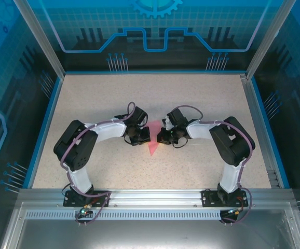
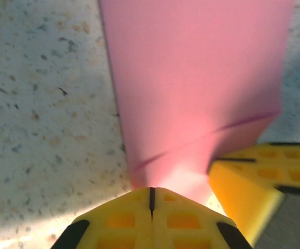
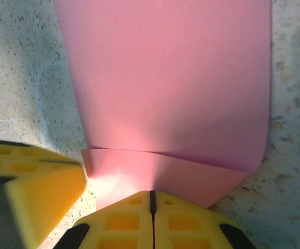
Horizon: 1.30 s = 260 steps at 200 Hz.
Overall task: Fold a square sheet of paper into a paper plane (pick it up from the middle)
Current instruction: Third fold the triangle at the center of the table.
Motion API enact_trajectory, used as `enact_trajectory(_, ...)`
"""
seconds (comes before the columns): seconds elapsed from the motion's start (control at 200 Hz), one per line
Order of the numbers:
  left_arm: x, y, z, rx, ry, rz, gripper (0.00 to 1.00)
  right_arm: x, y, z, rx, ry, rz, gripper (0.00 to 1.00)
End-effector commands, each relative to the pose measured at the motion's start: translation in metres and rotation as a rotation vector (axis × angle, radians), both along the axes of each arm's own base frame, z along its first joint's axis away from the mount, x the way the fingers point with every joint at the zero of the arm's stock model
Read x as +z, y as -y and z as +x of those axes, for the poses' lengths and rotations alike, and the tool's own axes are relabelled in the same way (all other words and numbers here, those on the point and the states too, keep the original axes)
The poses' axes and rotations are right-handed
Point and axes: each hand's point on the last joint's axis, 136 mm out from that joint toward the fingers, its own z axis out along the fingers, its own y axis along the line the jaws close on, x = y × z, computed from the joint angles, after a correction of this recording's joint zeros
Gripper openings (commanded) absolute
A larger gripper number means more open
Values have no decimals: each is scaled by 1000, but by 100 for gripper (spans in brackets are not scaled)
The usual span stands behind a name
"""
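Smooth matt pink paper [image 3: 165,78], speckled grainy tabletop [image 2: 46,129], matt yellow plastic end effector fingers [image 3: 186,218].

Item count:
- Pink folded paper [image 1: 153,147], qty 1.
- Robot arms, qty 2: left arm [image 1: 77,148], right arm [image 1: 233,142].
- Grippers, qty 2: left gripper [image 2: 151,194], right gripper [image 3: 152,197].
- Yellow fingers [image 2: 124,220], 2 per gripper, 4 tot.
- Speckled table [image 1: 202,98], qty 1.
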Motion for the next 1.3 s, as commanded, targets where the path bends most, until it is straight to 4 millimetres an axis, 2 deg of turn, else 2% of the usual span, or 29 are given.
enact_trajectory(0.0, 29, 3, -6, -27, 67, -37, 4, -16, -4, -19, 10, -68, -19, 6)
enact_trajectory(0.085, 33, 9, -16, -28, 63, -97, 6, -17, -4, -20, 0, -73, -22, 6)
enact_trajectory(0.28, 20, 24, -41, -42, 3, -189, 4, -16, -5, -20, -7, -70, -22, 5)
enact_trajectory(0.57, -3, 32, -49, -50, -60, -178, 0, 0, -9, -15, 4, -28, 7, 6)
enact_trajectory(1.01, -33, 3, -60, -6, -105, -21, 0, 24, -17, -14, 54, 63, 74, 10)
enact_trajectory(1.295, -41, -3, -67, 3, -122, 19, 0, 9, -24, -31, 97, 32, 45, 10)
